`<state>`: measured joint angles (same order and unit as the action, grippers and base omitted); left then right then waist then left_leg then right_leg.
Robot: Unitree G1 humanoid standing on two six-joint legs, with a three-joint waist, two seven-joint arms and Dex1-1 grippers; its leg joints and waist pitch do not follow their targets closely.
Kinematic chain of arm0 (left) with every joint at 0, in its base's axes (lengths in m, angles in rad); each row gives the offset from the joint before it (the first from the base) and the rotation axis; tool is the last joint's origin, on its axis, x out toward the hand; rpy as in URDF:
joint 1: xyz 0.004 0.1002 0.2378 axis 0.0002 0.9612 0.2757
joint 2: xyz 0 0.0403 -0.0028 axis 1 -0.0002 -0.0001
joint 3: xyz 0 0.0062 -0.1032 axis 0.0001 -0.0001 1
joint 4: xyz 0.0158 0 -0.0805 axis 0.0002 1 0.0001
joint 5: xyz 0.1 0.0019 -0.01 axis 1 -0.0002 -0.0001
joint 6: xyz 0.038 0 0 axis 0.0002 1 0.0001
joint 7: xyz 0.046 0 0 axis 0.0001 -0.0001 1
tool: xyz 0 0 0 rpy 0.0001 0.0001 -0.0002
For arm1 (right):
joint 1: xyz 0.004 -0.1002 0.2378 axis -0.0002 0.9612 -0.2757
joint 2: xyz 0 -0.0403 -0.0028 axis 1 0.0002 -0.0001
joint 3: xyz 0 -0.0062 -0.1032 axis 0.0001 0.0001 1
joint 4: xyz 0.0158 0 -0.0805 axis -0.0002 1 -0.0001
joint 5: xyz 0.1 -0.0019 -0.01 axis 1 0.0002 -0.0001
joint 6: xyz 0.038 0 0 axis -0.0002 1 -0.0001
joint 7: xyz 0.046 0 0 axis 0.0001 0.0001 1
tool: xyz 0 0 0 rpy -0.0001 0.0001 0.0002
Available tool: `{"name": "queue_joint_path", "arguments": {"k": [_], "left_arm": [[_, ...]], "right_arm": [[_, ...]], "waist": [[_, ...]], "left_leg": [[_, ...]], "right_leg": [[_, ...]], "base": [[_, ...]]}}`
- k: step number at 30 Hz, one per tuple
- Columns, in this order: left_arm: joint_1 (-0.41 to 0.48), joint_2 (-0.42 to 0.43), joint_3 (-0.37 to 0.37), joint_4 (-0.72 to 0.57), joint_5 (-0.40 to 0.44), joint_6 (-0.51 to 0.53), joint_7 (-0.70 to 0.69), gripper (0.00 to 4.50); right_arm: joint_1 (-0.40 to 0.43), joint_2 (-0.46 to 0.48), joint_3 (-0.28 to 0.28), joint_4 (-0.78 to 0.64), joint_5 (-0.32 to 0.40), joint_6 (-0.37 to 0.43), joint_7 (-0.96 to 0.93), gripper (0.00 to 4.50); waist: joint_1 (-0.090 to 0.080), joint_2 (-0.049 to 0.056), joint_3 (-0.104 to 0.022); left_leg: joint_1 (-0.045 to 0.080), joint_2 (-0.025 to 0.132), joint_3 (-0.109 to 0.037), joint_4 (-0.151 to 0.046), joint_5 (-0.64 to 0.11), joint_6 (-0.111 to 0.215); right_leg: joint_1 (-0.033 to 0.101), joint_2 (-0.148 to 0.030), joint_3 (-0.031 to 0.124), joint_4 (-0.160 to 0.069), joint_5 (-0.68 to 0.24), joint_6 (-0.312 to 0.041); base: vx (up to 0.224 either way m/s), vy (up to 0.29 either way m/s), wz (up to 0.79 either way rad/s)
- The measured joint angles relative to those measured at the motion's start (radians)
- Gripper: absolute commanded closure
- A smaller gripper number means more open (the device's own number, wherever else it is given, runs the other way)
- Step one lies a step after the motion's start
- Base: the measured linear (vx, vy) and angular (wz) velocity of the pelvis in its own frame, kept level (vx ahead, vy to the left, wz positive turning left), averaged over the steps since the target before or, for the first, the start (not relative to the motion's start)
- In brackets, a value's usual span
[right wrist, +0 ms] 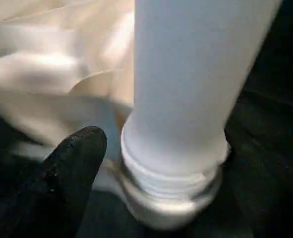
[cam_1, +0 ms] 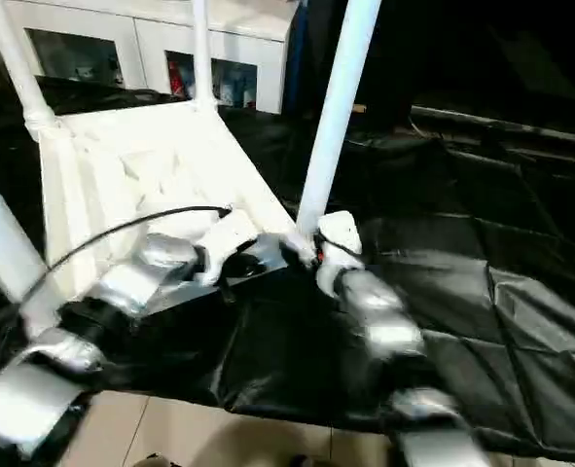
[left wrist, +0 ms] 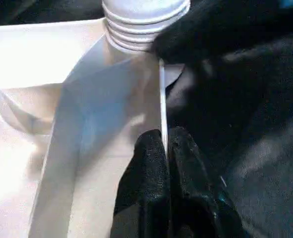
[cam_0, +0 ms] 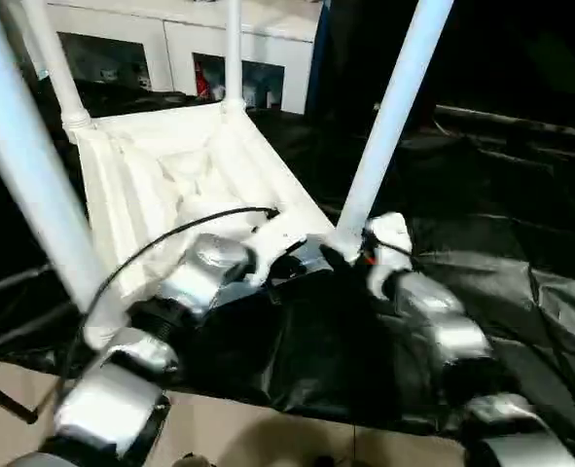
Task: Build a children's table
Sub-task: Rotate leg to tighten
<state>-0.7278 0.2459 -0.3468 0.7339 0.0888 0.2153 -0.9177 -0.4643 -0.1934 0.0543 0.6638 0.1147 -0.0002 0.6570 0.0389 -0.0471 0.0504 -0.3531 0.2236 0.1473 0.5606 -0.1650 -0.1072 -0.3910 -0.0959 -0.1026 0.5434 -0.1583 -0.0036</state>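
The tabletop (cam_0: 170,170) lay underside up on the black-draped bench (cam_1: 482,292), four legs standing in its corner sockets. The left end effector (left wrist: 165,148) was pinched shut on the rim beside the near right leg (cam_0: 389,117); the right end effector (cam_0: 350,255) was held open at that leg's base. The last leg seemed to be seating; next, it would probably need pressing home.

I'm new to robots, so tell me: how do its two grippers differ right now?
The left gripper is shut on the tabletop's thin side wall; the right gripper grips nothing. The left sits along the near edge, the right by a corner leg. Both have black fingers.
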Motion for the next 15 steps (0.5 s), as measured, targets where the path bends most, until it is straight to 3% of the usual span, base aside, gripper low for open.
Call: {"name": "queue_joint_path", "arguments": {"k": [4,7,10,15], "left_arm": [[0.042,0.076,-0.002,-0.063,-0.039,-0.041,-0.149,4.50],[0.061,0.117,-0.006,-0.110,-0.057,-0.046,-0.247,4.50],[0.087,0.157,-0.021,-0.175,-0.088,-0.033,-0.342,4.50],[0.094,0.176,-0.025,-0.202,-0.095,-0.025,-0.405,4.50]], "right_arm": [[0.018,-0.085,0.033,-0.075,0.027,0.021,0.195,0.59],[0.024,-0.107,0.037,-0.094,0.047,0.034,0.272,0.59],[0.046,-0.152,0.069,-0.159,0.081,0.064,0.393,0.59],[0.071,-0.192,0.102,-0.209,0.083,0.080,0.470,0.59]], "waist": [[0.005,-0.005,0.000],[0.025,-0.005,0.000],[0.050,-0.005,0.000],[0.063,-0.005,0.000]], "left_leg": [[-0.004,0.001,0.005,0.003,0.000,-0.001],[0.000,0.003,0.007,0.004,0.000,-0.001],[-0.001,0.014,0.022,-0.002,0.000,-0.001],[-0.002,0.017,0.026,0.005,0.000,-0.002]], "right_leg": [[-0.011,0.001,0.009,0.022,0.008,-0.003],[-0.016,0.001,0.011,0.037,0.010,-0.004],[-0.018,0.004,0.012,0.044,0.004,-0.006],[-0.020,0.003,0.013,0.056,-0.010,-0.009]], "base": [[0.000,0.000,0.00],[0.024,-0.015,0.04],[0.079,-0.040,0.14],[0.038,-0.006,0.01]]}}
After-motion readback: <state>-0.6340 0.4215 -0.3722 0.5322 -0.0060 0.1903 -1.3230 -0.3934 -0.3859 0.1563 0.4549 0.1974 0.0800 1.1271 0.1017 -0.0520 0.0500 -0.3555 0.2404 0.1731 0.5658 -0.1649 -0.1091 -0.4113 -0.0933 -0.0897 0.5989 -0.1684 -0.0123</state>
